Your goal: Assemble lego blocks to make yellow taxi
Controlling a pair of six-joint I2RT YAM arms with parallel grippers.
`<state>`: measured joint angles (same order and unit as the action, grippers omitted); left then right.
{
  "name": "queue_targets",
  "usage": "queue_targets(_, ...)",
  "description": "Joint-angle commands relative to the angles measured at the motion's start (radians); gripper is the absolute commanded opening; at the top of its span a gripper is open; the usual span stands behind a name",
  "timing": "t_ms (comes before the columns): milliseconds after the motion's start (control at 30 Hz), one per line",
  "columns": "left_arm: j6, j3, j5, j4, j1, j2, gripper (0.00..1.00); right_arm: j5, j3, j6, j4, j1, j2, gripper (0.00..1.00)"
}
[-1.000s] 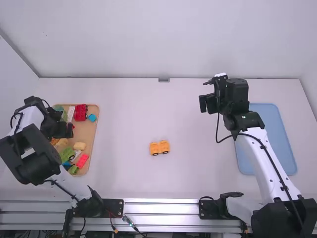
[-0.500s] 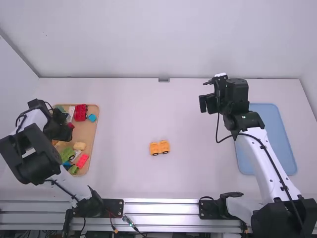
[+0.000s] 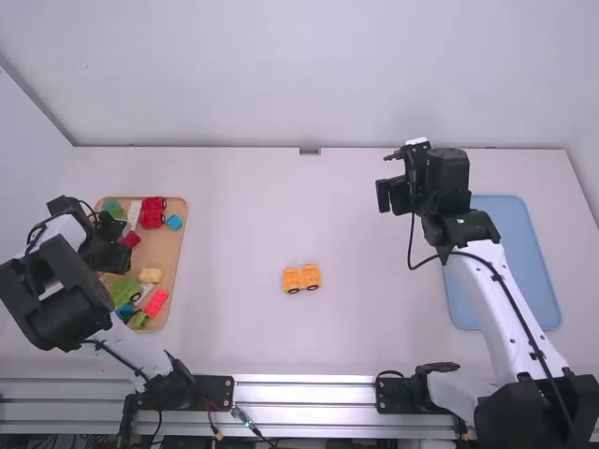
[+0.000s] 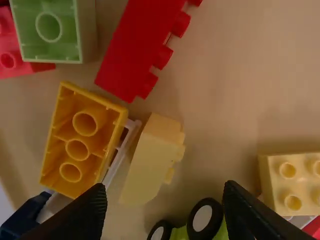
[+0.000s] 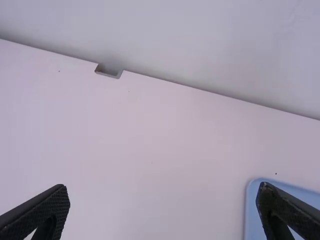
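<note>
Here's the orange wheeled piece [image 3: 301,279], sitting just below mid-frame on the counter [image 3: 225,262], dark wheels along its lower side! Frame left, assorted loose blocks [image 3: 157,302] crowd the tray [image 3: 169,245], a yellow block [image 4: 56,162] showing its hollow underside.

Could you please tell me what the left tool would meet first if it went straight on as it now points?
Most likely the pale yellow sloped brick, seen beyond the open left tool. Depth is unclear, though, so the green wheeled piece near that line might come first.
</note>
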<state>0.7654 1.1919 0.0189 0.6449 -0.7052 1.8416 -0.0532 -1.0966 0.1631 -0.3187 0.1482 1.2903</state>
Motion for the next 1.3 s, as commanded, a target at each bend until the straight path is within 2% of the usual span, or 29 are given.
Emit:
queue_targets(0, 0.022, -0.01, -0.031, 0.01, -0.016, -0.026, 0.64, -0.002, -0.035, -0.002, -0.002, -0.003, 0.006, 0.99)
queue_targets(233, 0.107, -0.038, -0.071, 0.0, -0.035, -0.026, 0.59, -0.002, -0.035, -0.003, 0.0, -0.003, 0.006, 0.99)
queue_targets(500, 0.106, -0.107, -0.06, -0.124, -0.035, -0.026, 0.56, -0.002, -0.035, -0.01, 0.0, -0.003, 0.006, 0.99)
queue_targets(867, 0.066, -0.121, -0.108, -0.17, -0.035, -0.026, 0.61, -0.002, -0.035, -0.01, -0.001, -0.003, 0.006, 0.99)
queue_targets(1267, 0.024, -0.174, -0.105, -0.235, -0.035, -0.026, 0.54, -0.002, -0.035, -0.01, -0.003, -0.003, 0.006, 0.99)
